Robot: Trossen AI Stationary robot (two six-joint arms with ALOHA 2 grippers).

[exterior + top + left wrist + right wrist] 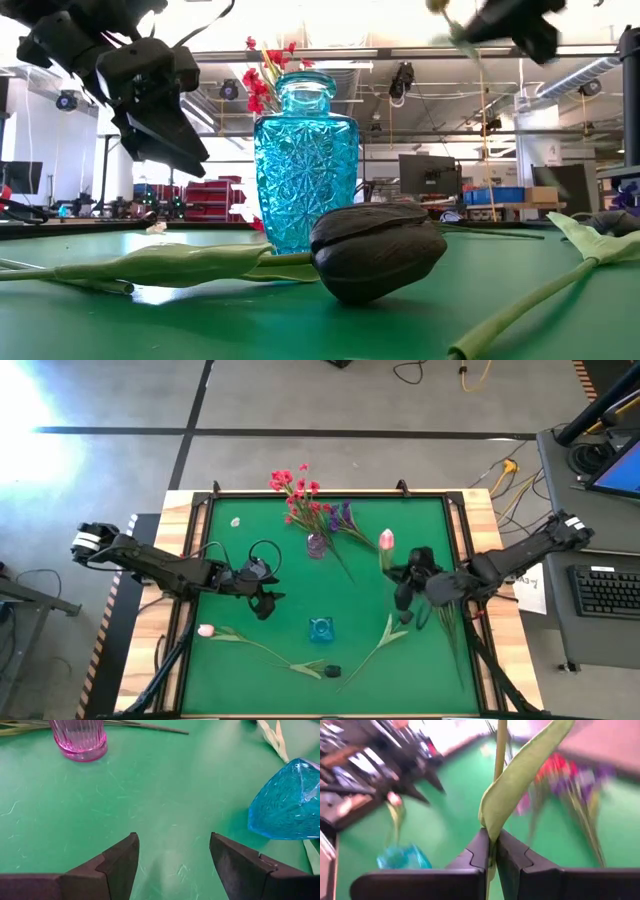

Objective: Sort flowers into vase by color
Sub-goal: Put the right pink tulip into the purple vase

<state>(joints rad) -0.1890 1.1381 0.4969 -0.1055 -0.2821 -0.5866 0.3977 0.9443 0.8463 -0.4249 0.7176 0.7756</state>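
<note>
My right gripper (404, 586) is over the table's right half, shut on a pale pink tulip (386, 541) with a green leaf (520, 780). My left gripper (265, 601) hovers open, left of the blue glass vase (320, 627), with bare green mat between its fingers (122, 862). A small pink vase (317, 545) stands farther back, with red blooms (291, 484) rising above it and a purple spray (345, 518) beside them. Another pink tulip (206, 630) lies flat on the near left mat. A dark tulip bud (375, 250) lies near the front edge. My right gripper pinches the tulip's stem (492, 837) between its two fingers, at the spot where the leaf joins it. The stem (500, 750) runs on past the fingertips toward the bud. The flower is lifted clear of the mat.
A loose green stem with a leaf (385, 635) lies on the mat between the blue vase and my right arm. More green stems (445, 625) show under my right arm. A keyboard (608, 590) sits on a side desk to the right. Open mat lies between the two vases.
</note>
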